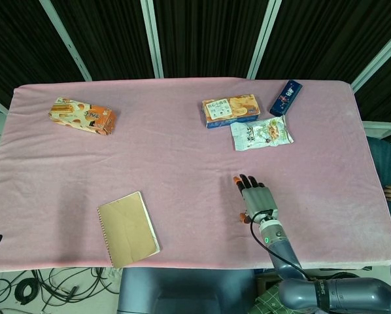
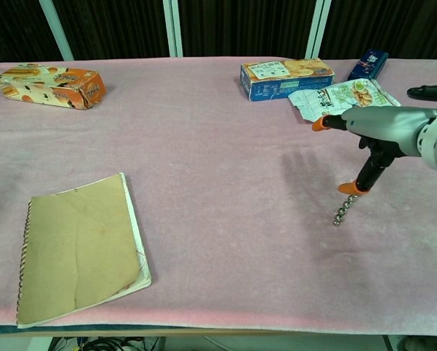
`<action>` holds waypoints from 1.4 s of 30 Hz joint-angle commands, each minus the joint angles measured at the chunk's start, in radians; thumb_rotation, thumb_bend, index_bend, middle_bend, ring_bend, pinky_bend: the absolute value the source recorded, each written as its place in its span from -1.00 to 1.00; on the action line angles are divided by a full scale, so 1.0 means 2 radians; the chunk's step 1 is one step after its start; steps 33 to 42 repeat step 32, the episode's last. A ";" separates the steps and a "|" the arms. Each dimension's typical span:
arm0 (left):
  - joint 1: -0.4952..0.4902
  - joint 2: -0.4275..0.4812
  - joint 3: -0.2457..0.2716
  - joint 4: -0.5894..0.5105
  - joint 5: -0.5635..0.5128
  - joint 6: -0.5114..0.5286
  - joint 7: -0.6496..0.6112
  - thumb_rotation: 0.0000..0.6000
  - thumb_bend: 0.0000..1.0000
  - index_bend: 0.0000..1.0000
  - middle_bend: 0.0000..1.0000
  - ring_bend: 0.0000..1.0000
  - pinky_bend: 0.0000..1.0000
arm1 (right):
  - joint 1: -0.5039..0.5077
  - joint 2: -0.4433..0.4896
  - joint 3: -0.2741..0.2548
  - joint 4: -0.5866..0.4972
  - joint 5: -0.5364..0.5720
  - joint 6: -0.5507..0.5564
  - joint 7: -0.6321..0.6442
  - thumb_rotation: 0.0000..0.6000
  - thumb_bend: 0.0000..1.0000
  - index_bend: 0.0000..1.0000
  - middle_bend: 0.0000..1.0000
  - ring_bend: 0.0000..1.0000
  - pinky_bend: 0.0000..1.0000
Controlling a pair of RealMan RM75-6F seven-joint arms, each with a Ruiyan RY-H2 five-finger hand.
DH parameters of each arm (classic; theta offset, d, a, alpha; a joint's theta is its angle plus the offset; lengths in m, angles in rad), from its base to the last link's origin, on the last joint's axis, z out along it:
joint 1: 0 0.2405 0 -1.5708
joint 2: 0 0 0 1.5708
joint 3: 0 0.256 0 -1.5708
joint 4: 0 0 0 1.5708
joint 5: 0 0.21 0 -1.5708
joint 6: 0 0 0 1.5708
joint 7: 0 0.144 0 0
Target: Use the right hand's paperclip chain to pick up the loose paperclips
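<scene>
Over the fuzzy pink cloth of the table, the grey metal right hand stretches one orange-tipped finger forward while an orange-tipped fingertip points down, and just below it hangs the glinting, beaded paperclip chain, held up off the cloth. Near the front edge lies a flat brown notebook with spiral binding.

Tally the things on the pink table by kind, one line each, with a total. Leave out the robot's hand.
Snack boxes: 2, orange box and blue-sided biscuit box
Snack packets: 2, pale pouch and dark blue packet
Notebooks: 1, brown notebook
Paperclip chains: 1, paperclip chain hanging from the right hand
Total: 6
</scene>
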 commanded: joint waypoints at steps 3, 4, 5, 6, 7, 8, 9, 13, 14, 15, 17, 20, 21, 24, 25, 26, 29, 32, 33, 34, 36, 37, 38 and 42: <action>0.001 0.000 -0.001 0.001 -0.001 0.001 -0.001 1.00 -0.55 -0.94 -1.00 -1.00 -1.00 | -0.003 0.013 -0.007 -0.024 -0.036 0.021 -0.005 1.00 -0.60 -0.99 -1.00 -1.00 -0.63; 0.001 0.000 0.000 0.001 -0.001 0.001 -0.001 1.00 -0.55 -0.94 -1.00 -1.00 -1.00 | -0.005 0.020 -0.007 -0.028 -0.048 0.030 -0.005 1.00 -0.60 -0.99 -1.00 -1.00 -0.63; 0.001 0.001 0.000 0.001 -0.001 0.001 -0.002 1.00 -0.55 -0.94 -1.00 -1.00 -1.00 | -0.008 0.027 -0.007 -0.032 -0.058 0.039 -0.005 1.00 -0.60 -0.99 -1.00 -1.00 -0.63; 0.001 0.001 0.000 0.001 0.000 0.001 -0.002 1.00 -0.55 -0.94 -1.00 -1.00 -1.00 | -0.012 0.036 -0.007 -0.038 -0.068 0.047 -0.004 1.00 -0.60 -0.99 -1.00 -1.00 -0.63; 0.001 0.001 0.000 0.001 0.001 0.002 -0.003 1.00 -0.55 -0.94 -1.00 -1.00 -1.00 | -0.017 0.049 -0.005 -0.046 -0.078 0.058 0.000 1.00 -0.60 -0.99 -1.00 -1.00 -0.63; 0.002 0.001 0.000 0.001 0.001 0.003 -0.003 1.00 -0.55 -0.94 -1.00 -1.00 -1.00 | -0.023 0.062 -0.005 -0.055 -0.088 0.066 0.005 1.00 -0.60 -0.99 -1.00 -1.00 -0.63; 0.002 0.001 0.000 0.001 0.002 0.003 -0.003 1.00 -0.55 -0.94 -1.00 -1.00 -1.00 | -0.030 0.076 -0.005 -0.064 -0.098 0.073 0.011 1.00 -0.60 -0.99 -1.00 -1.00 -0.63; 0.002 0.000 0.001 -0.001 0.003 0.004 -0.001 1.00 -0.55 -0.94 -1.00 -1.00 -1.00 | -0.071 0.143 -0.024 -0.111 -0.159 0.106 0.045 1.00 -0.60 -0.99 -1.00 -1.00 -0.63; 0.002 0.000 0.002 -0.001 0.003 0.003 0.001 1.00 -0.55 -0.94 -1.00 -1.00 -1.00 | -0.084 0.160 -0.034 -0.121 -0.181 0.112 0.056 1.00 -0.60 -0.99 -1.00 -1.00 -0.63; 0.002 -0.001 0.002 -0.002 0.003 0.002 0.003 1.00 -0.55 -0.94 -1.00 -1.00 -1.00 | -0.099 0.176 -0.047 -0.129 -0.206 0.122 0.067 1.00 -0.60 -0.99 -1.00 -1.00 -0.63; 0.002 -0.002 0.003 -0.003 0.003 0.001 0.006 1.00 -0.55 -0.94 -1.00 -1.00 -1.00 | -0.129 0.199 -0.075 -0.136 -0.260 0.138 0.090 1.00 -0.60 -0.99 -1.00 -1.00 -0.63; 0.001 -0.002 0.004 -0.006 0.002 -0.002 0.013 1.00 -0.55 -0.94 -1.00 -1.00 -1.00 | -0.179 0.215 -0.114 -0.121 -0.343 0.175 0.123 1.00 -0.60 -0.99 -1.00 -1.00 -0.63; 0.001 -0.003 0.005 -0.008 0.002 -0.002 0.014 1.00 -0.55 -0.94 -1.00 -1.00 -1.00 | -0.195 0.216 -0.126 -0.111 -0.368 0.187 0.134 1.00 -0.60 -0.99 -1.00 -1.00 -0.63; 0.002 -0.004 0.005 -0.009 0.003 -0.001 0.017 1.00 -0.55 -0.94 -1.00 -1.00 -1.00 | -0.233 0.213 -0.150 -0.086 -0.416 0.220 0.157 1.00 -0.60 -1.00 -1.00 -1.00 -0.63; 0.003 -0.004 0.006 -0.009 0.004 0.000 0.018 1.00 -0.55 -0.94 -1.00 -1.00 -1.00 | -0.246 0.209 -0.156 -0.072 -0.435 0.233 0.165 1.00 -0.60 -1.00 -1.00 -1.00 -0.63; 0.003 -0.004 0.006 -0.009 0.004 0.000 0.018 1.00 -0.55 -0.94 -1.00 -1.00 -1.00 | -0.256 0.206 -0.160 -0.063 -0.444 0.242 0.166 1.00 -0.60 -1.00 -1.00 -1.00 -0.63; 0.004 -0.006 0.007 -0.011 0.007 0.002 0.020 1.00 -0.55 -0.94 -1.00 -1.00 -1.00 | -0.279 0.195 -0.162 -0.032 -0.470 0.261 0.156 1.00 -0.60 -1.00 -1.00 -1.00 -0.63; 0.005 -0.008 0.011 -0.012 0.019 0.007 0.023 1.00 -0.55 -0.94 -1.00 -1.00 -1.00 | -0.286 0.193 -0.150 -0.021 -0.482 0.266 0.151 1.00 -0.60 -1.00 -1.00 -1.00 -0.63; 0.005 -0.008 0.011 -0.012 0.019 0.007 0.023 1.00 -0.55 -0.94 -1.00 -1.00 -1.00 | -0.286 0.193 -0.150 -0.021 -0.482 0.266 0.151 1.00 -0.60 -1.00 -1.00 -1.00 -0.63; 0.005 -0.008 0.011 -0.012 0.019 0.007 0.023 1.00 -0.55 -0.94 -1.00 -1.00 -1.00 | -0.286 0.193 -0.150 -0.021 -0.482 0.266 0.151 1.00 -0.60 -1.00 -1.00 -1.00 -0.63; 0.005 -0.008 0.011 -0.012 0.019 0.007 0.023 1.00 -0.55 -0.94 -1.00 -1.00 -1.00 | -0.286 0.193 -0.150 -0.021 -0.482 0.266 0.151 1.00 -0.60 -1.00 -1.00 -1.00 -0.63; 0.005 -0.008 0.011 -0.012 0.019 0.007 0.023 1.00 -0.55 -0.94 -1.00 -1.00 -1.00 | -0.286 0.193 -0.150 -0.021 -0.482 0.266 0.151 1.00 -0.60 -1.00 -1.00 -1.00 -0.63; 0.005 -0.008 0.011 -0.012 0.019 0.007 0.023 1.00 -0.55 -0.94 -1.00 -1.00 -1.00 | -0.286 0.193 -0.150 -0.021 -0.482 0.266 0.151 1.00 -0.60 -1.00 -1.00 -1.00 -0.63; 0.005 -0.008 0.011 -0.012 0.019 0.007 0.023 1.00 -0.55 -0.94 -1.00 -1.00 -1.00 | -0.286 0.193 -0.150 -0.021 -0.482 0.266 0.151 1.00 -0.60 -1.00 -1.00 -1.00 -0.63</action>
